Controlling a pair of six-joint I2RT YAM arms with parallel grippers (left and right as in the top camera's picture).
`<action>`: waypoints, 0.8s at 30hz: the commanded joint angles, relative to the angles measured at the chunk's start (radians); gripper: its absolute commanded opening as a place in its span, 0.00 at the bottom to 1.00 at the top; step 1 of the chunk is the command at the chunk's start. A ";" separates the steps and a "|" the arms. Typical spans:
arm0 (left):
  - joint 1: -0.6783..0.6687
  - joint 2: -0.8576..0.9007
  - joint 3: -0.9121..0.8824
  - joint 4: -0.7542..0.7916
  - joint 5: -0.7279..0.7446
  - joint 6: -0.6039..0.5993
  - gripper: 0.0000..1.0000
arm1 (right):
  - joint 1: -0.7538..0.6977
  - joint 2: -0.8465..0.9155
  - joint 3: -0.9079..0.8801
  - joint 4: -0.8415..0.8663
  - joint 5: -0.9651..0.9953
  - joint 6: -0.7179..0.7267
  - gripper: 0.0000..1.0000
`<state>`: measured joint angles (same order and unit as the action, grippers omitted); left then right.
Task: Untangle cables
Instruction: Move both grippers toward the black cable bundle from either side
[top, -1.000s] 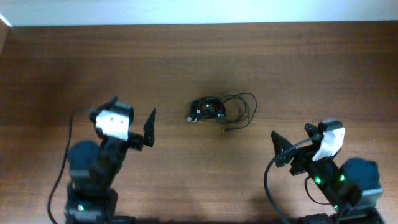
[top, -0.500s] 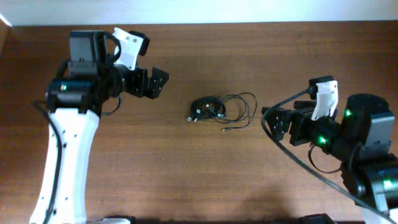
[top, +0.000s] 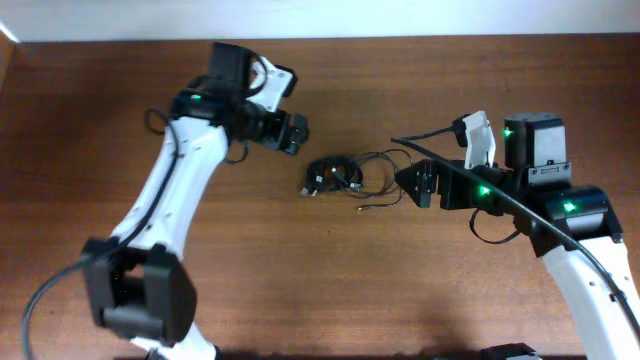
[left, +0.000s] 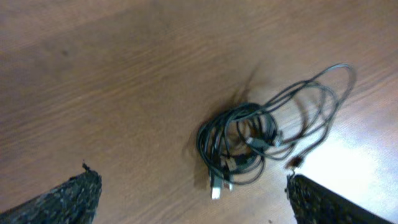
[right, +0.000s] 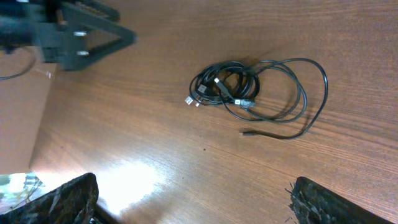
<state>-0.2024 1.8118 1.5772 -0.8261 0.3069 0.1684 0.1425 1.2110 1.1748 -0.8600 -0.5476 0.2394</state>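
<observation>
The cables (top: 350, 175) are a tangle of thin black cords with small plugs on the wooden table (top: 300, 290). They form a tight coil on the left and wider loose loops on the right. My left gripper (top: 285, 133) is open, up and left of the tangle. My right gripper (top: 420, 185) is open, just right of the loose loops. The left wrist view shows the cables (left: 261, 140) lying between my open left fingers (left: 193, 199). The right wrist view shows the cables (right: 239, 93) ahead of my open right fingers (right: 193, 199), with the left gripper (right: 74, 34) beyond.
The table's far edge meets a white wall (top: 320, 18). The white left arm (top: 170, 210) stretches over the left part of the table, the right arm (top: 570, 260) over the right part.
Both arms have moved from near the front edge and reached in toward the cables. The left gripper came from the left, the right from the right. The cables have not moved.
</observation>
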 joint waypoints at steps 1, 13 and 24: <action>-0.041 0.089 0.014 0.054 -0.072 -0.025 0.95 | -0.006 0.003 0.018 0.003 0.045 0.001 1.00; -0.158 0.296 0.014 0.190 -0.137 -0.074 0.70 | -0.006 0.003 0.018 0.002 0.141 0.004 0.97; -0.206 0.356 0.013 0.148 -0.173 -0.069 0.53 | -0.005 0.009 0.017 -0.001 0.142 0.004 0.97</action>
<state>-0.3935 2.1582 1.5776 -0.6693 0.1436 0.1005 0.1425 1.2129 1.1748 -0.8608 -0.4187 0.2401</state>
